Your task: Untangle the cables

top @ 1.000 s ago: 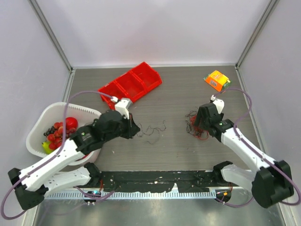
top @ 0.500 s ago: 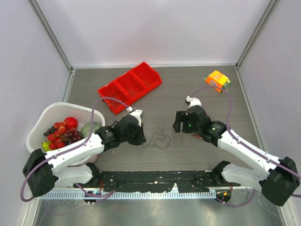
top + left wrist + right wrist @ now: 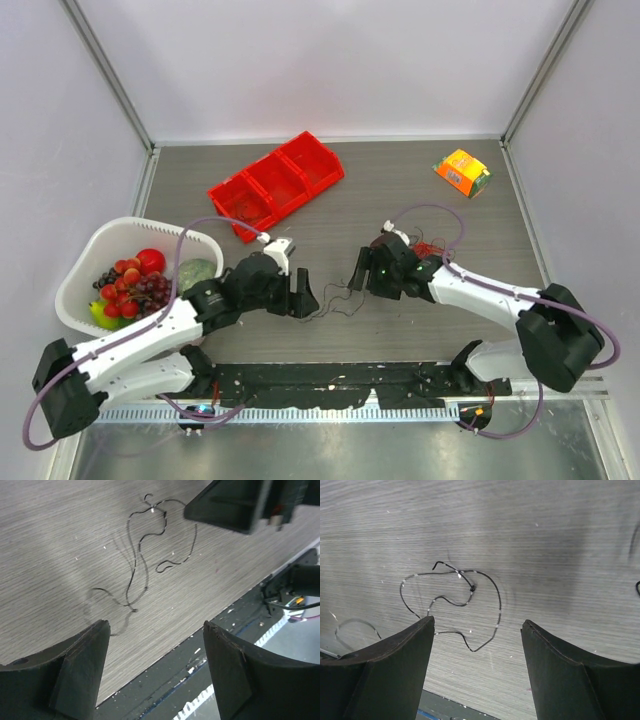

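Two robot arms close in on one thin dark cable (image 3: pixel 337 297) lying in loose loops on the grey worktop (image 3: pixel 400 190), not far from its near edge. Seen from above, the left claw (image 3: pixel 307 298) sits just beside the wire's left end and the right claw (image 3: pixel 358 270) just beside its far right end, the two facing each other with the cable between them. The left wrist camera shows the left claw (image 3: pixel 155 667) released, its fingers (image 3: pixel 82 667) spread wide with nothing gripped and the cable (image 3: pixel 134 575) flat on the worktop ahead of them. The right wrist camera shows the same of the right claw (image 3: pixel 477 655): fingers (image 3: pixel 560 665) wide apart and empty, the cable (image 3: pixel 471 587) curling on the surface in the gap beyond them, a small knot at its middle. A second tangle of red and dark cables (image 3: pixel 430 246) lies against the far side of the right arm, partly hidden by it. A red bin (image 3: pixel 275 183) sits at the back left, a white basket (image 3: pixel 115 228) of fruit at the left edge, and an orange packet (image 3: pixel 462 170) at the back right.
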Action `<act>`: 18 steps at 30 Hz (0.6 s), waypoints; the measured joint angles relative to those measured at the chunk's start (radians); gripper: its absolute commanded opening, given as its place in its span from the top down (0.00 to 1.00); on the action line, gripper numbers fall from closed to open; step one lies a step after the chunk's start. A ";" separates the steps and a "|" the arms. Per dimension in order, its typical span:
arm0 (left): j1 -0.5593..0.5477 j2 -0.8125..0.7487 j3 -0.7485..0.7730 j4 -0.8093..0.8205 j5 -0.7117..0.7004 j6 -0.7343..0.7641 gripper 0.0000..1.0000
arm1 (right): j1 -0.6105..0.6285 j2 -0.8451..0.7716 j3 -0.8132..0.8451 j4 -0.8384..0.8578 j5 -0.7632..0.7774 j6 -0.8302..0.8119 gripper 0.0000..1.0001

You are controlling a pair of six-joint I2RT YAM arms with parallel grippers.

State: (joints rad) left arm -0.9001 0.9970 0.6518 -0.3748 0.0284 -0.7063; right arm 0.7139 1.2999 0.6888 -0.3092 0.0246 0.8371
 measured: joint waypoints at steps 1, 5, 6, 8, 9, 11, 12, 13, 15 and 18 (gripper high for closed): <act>0.000 -0.028 0.000 -0.006 -0.001 0.002 0.18 | 0.003 0.014 0.002 -0.003 0.000 0.012 0.24; 0.000 -0.137 0.000 -0.046 -0.010 0.005 0.16 | 0.060 0.058 0.004 -0.010 0.023 0.086 0.22; 0.000 -0.155 0.000 -0.058 -0.016 0.006 0.15 | 0.073 0.067 0.006 -0.011 0.031 0.103 0.21; 0.000 -0.196 0.000 -0.088 -0.028 0.006 0.15 | 0.100 0.109 0.026 -0.019 0.045 0.142 0.21; 0.000 -0.213 0.000 -0.102 -0.033 0.006 0.14 | 0.111 0.134 0.040 -0.021 0.049 0.155 0.21; 0.000 -0.239 0.000 -0.124 -0.042 0.007 0.14 | 0.135 0.185 0.081 -0.036 0.061 0.176 0.21; 0.000 -0.252 0.000 -0.135 -0.046 0.006 0.14 | 0.148 0.208 0.105 -0.031 0.072 0.186 0.21; 0.000 -0.263 0.000 -0.145 -0.048 0.006 0.14 | 0.164 0.230 0.124 -0.029 0.083 0.193 0.21; 0.000 -0.278 0.000 -0.161 -0.054 0.006 0.14 | 0.202 0.268 0.160 -0.031 0.101 0.205 0.21; 0.000 -0.289 0.000 -0.170 -0.055 0.006 0.14 | 0.248 0.326 0.219 -0.037 0.134 0.219 0.21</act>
State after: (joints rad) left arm -0.9001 0.7078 0.6514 -0.5446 -0.0261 -0.7006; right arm 0.9615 1.6260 0.9073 -0.3462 0.1589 1.0557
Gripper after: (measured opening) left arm 0.861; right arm 0.791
